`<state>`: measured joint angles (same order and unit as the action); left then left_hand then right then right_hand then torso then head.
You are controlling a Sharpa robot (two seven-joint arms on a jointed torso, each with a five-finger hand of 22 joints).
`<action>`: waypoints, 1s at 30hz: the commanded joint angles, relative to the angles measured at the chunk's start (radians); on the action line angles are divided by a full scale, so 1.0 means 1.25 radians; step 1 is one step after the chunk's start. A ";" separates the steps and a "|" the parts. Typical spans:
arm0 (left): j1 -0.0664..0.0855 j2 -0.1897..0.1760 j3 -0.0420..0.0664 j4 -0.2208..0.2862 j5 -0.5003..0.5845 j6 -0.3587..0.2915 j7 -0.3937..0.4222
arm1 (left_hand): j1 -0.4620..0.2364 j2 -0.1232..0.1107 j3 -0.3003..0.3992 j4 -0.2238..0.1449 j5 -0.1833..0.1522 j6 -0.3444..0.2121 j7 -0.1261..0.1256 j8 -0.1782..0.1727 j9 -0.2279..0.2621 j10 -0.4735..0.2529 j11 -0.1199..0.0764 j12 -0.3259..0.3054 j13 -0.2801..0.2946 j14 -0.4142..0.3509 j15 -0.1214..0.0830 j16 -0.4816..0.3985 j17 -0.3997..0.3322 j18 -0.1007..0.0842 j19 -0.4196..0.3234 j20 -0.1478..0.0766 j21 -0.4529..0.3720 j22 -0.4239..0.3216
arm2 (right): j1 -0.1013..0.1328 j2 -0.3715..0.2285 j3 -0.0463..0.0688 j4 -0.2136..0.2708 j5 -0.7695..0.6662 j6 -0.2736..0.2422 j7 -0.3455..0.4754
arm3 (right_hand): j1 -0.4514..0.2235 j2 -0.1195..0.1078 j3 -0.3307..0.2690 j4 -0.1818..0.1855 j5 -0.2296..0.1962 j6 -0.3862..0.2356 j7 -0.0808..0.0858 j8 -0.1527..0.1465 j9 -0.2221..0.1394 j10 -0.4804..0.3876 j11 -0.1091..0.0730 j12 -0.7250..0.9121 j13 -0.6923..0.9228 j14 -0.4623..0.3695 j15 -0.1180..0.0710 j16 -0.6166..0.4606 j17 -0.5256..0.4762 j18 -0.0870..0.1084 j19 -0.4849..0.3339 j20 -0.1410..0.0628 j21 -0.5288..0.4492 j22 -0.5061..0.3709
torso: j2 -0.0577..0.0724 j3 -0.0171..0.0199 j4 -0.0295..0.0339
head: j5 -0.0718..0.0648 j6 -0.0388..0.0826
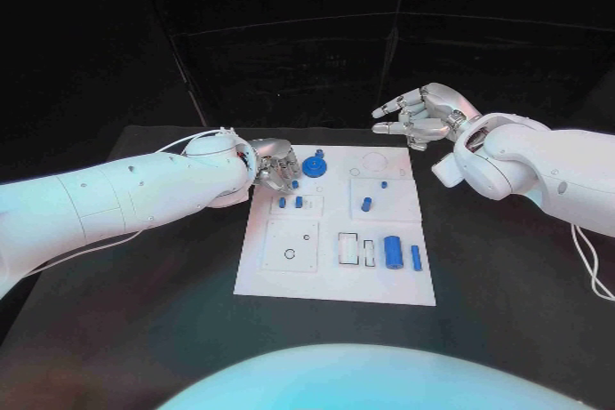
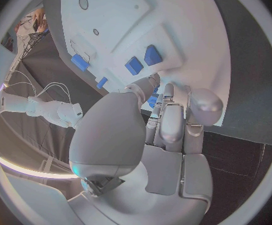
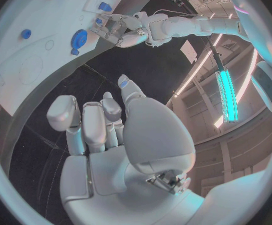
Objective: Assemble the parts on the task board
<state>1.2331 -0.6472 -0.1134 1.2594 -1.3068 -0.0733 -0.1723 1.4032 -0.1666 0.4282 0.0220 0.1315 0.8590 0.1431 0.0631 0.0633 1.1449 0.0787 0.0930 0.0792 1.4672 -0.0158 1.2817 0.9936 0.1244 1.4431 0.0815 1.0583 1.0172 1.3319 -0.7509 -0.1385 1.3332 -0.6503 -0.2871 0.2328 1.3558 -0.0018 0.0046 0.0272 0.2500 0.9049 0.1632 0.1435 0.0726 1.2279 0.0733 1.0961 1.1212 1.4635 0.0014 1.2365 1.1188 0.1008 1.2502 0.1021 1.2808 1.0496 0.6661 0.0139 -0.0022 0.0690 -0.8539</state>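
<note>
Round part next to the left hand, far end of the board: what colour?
Blue. The round part shows best in the head view.

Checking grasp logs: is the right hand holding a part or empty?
Empty. The right hand hangs beyond the task board's far right corner, its fingers loosely curled with nothing between them in the right wrist view.

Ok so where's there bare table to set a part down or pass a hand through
Bare black table lies in front of the task board, and between the board's right edge and the right arm. It is crowded at the board's far left corner, where the left hand sits beside the blue round part. The right hand is beyond the far right corner.
</note>
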 commanded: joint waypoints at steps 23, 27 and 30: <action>0.005 -0.147 -0.001 0.090 0.702 -0.228 0.324 | -0.012 0.021 0.005 -0.004 0.000 0.123 0.011 0.063 0.013 0.034 0.002 0.045 0.023 -0.065 0.007 -0.109 -0.178 0.027 -0.086 0.008 -0.193 -0.172 | -0.016 -0.030 0.000 0.052 -0.728 0.034 -0.242 | 0.038 -0.034 0.190 -0.045 -0.030 0.092 -0.009 0.006 0.008 -0.138 0.004 -0.667 -0.606 0.016 -0.004 -0.038 -0.034 0.006 0.017 0.001 -0.004 0.003 | -0.002 -0.0012 0.0053 | -0.027 0.020; 0.005 -0.167 -0.002 0.120 0.832 -0.211 0.397 | -0.019 0.022 -0.002 -0.002 0.000 0.126 0.012 0.062 0.009 0.030 0.003 0.046 0.026 -0.095 0.009 -0.155 -0.242 0.039 -0.121 0.009 -0.274 -0.244 | -0.019 -0.028 0.000 0.054 -0.764 0.052 -0.262 | 0.024 -0.056 0.204 -0.040 -0.036 0.081 -0.005 -0.011 0.005 -0.149 0.012 -0.699 -0.641 0.015 0.002 -0.039 -0.036 0.006 0.016 0.006 -0.005 0.003 | -0.002 -0.0013 0.0028 | -0.031 0.023; 0.004 -0.181 -0.002 0.140 0.907 -0.185 0.441 | -0.020 0.024 -0.007 -0.001 0.000 0.126 0.014 0.061 0.006 0.023 0.007 0.044 0.027 -0.124 0.012 -0.194 -0.296 0.046 -0.147 0.012 -0.324 -0.287 | -0.023 -0.026 -0.001 0.056 -0.781 0.071 -0.274 | 0.012 -0.074 0.208 -0.036 -0.043 0.072 -0.001 -0.024 0.003 -0.157 0.018 -0.715 -0.663 0.015 0.006 -0.039 -0.037 0.007 0.014 0.011 -0.007 0.001 | -0.001 -0.0019 0.0028 | -0.036 0.026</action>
<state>1.2375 -0.8685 -0.1167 1.4228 -0.4034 -0.3117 0.2399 1.3844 -0.1357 0.4250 0.0192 0.1314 1.0134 0.1573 0.1361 0.0719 1.1788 0.0876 0.1471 0.1108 1.3200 -0.0017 1.0494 0.6380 0.1628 1.2644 0.0957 0.6628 0.6663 1.3033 -0.7854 -0.1395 1.3995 -1.5295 -0.2360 -0.0603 1.3709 -0.0843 0.2615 -0.0194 0.2008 1.0022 0.1606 0.1198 0.0780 1.0407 0.0969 0.2068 0.2994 1.4645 0.0006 1.1906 1.0741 0.1009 1.2703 0.1075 1.2731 1.0524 0.6639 0.0124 0.0025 0.0277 -0.8235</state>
